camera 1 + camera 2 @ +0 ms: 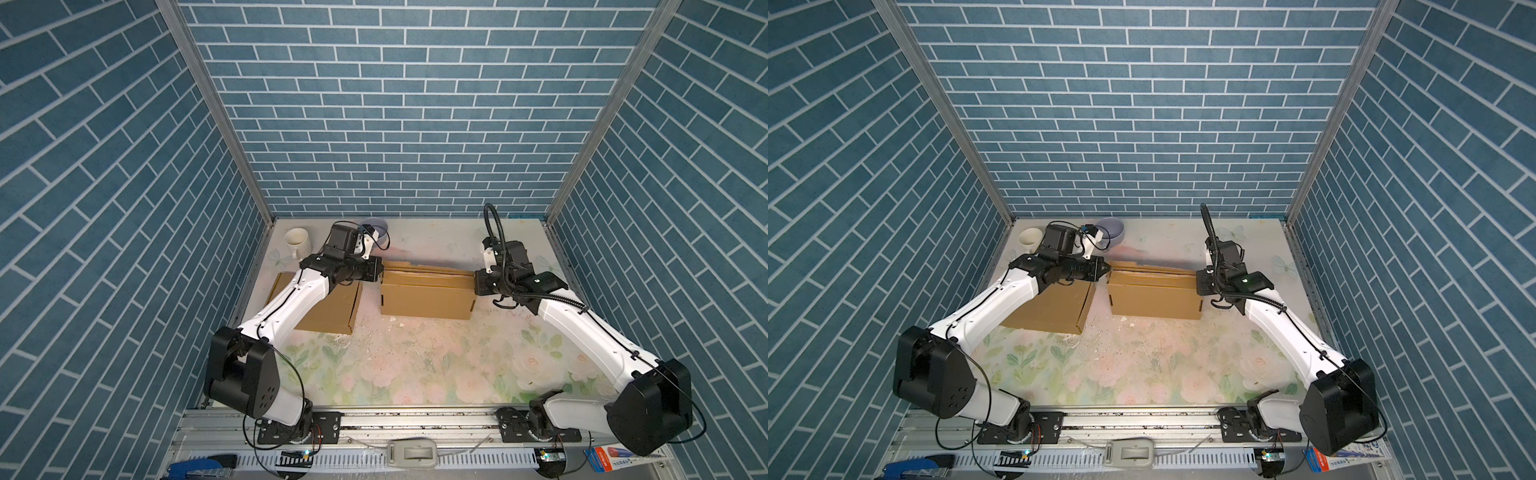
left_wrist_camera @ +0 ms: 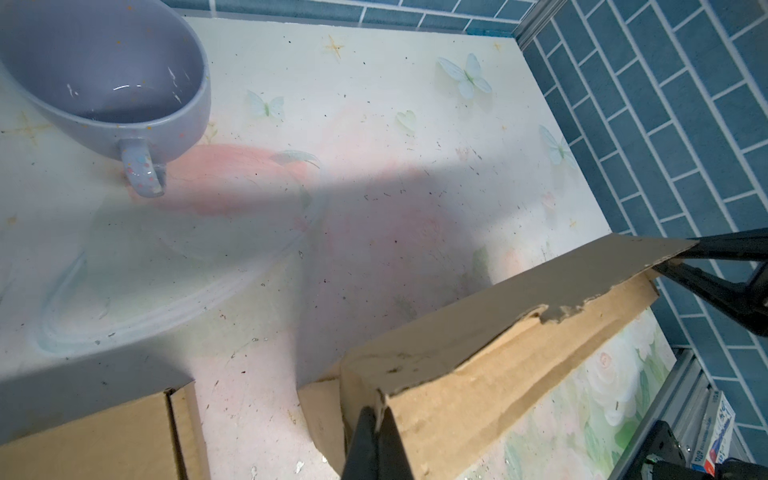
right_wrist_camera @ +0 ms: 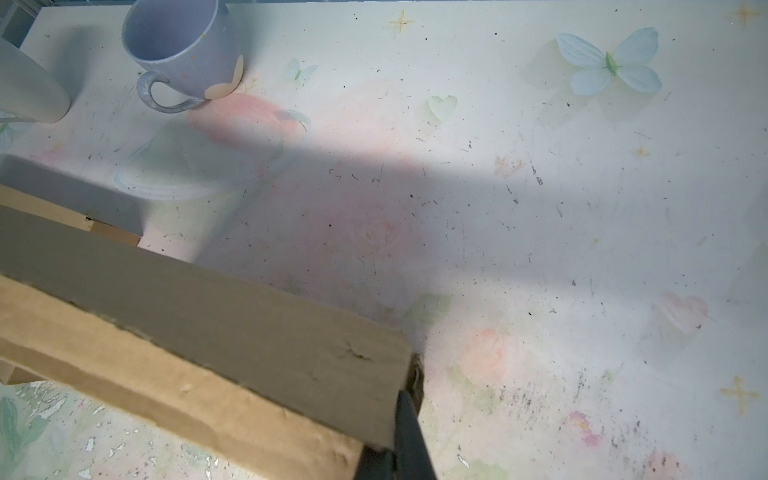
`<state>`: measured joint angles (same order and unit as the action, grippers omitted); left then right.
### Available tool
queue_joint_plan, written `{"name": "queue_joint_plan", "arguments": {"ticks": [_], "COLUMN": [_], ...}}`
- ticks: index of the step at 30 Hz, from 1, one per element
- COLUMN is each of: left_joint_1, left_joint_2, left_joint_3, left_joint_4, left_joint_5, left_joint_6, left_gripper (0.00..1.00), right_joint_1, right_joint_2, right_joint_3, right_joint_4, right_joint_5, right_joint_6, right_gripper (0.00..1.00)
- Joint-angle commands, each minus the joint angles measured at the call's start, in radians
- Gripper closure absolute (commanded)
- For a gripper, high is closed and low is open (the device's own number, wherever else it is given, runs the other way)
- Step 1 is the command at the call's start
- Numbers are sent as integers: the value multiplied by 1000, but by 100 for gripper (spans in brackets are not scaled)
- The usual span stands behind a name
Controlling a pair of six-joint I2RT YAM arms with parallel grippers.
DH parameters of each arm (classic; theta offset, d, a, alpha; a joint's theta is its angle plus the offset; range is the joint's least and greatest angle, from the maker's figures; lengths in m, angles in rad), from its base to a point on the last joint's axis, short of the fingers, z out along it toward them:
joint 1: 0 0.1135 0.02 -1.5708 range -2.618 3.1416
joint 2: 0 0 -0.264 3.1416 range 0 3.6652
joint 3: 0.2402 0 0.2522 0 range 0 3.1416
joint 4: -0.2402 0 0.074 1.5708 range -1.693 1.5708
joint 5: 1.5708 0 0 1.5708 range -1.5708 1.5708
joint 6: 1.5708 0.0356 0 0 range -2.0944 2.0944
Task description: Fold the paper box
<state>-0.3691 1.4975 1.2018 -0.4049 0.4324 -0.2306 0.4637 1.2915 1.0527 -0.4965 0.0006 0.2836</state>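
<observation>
Box (image 1: 426, 297): looks light, bendy, may tear | we hold its flap (image 2: 519, 299) by both ends | left gripper (image 2: 376, 417), right gripper (image 3: 409, 390): pinching flap

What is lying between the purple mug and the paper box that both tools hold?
Only bare, speckled table: nothing stands between the purple mug and the paper box. The left wrist view shows it.

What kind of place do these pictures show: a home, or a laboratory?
Probably a robot test booth, not a home: brick-print wallpaper on aluminium posts, left arm and right arm bolted to a rail, a floral table with the paper box and a mug.
</observation>
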Motion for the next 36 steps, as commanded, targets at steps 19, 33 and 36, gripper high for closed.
{"name": "queue_joint_plan", "arguments": {"ticks": [19,33,36], "left_joint_1": [34,50,51], "left_joint_2": [49,63,59], "left_joint_3": [88,32,15], "left_joint_4": [-97,-16,-20], "left_joint_5": [186,226,209], "left_joint_6": [-76,-200,-186], "left_gripper": [100,100,100], "right_joint_1": [23,26,26], "right_joint_2": [38,48,46], "right_joint_3": [-16,-14,-11], "right_joint_4": [-120,-117,-118], "right_joint_5": [-22,-23,-20], "right_joint_6": [19,18,17], "right_gripper": [100,100,100]}}
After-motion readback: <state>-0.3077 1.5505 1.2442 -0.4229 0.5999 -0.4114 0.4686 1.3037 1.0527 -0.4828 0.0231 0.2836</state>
